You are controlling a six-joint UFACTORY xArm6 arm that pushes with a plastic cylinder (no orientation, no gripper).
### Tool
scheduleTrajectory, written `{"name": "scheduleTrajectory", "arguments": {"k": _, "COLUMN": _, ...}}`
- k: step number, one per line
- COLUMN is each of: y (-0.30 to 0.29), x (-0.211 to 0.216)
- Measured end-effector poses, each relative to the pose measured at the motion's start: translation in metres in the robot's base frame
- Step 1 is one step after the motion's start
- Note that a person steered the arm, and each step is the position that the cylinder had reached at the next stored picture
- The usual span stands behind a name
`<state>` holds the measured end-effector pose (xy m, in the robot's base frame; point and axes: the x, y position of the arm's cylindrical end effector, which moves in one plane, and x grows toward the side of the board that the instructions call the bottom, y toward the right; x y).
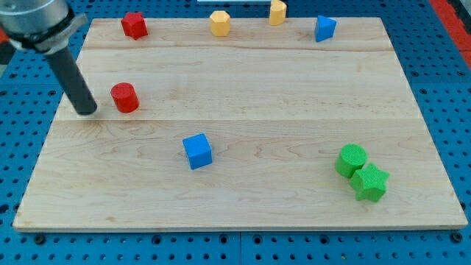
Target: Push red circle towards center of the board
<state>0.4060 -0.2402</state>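
Observation:
The red circle (125,97), a short red cylinder, stands on the wooden board (243,81) at the view's left, above the middle height. My tip (88,112) rests on the board just left of the red circle and slightly below it, with a small gap between them. The dark rod rises from the tip towards the view's top left.
A red star-like block (134,25) sits at the top left. A yellow hexagon (220,23), a yellow block (277,12) and a blue triangle (324,28) line the top edge. A blue cube (197,151) lies below centre. A green circle (351,160) and a green star (369,182) touch at the bottom right.

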Motion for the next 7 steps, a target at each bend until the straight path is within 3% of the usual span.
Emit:
{"name": "scheduleTrajectory", "arguments": {"k": 1, "y": 0.0, "x": -0.019}}
{"name": "scheduleTrajectory", "arguments": {"k": 5, "y": -0.01, "x": -0.019}}
{"name": "scheduleTrajectory", "arguments": {"k": 7, "y": 0.04, "x": -0.012}}
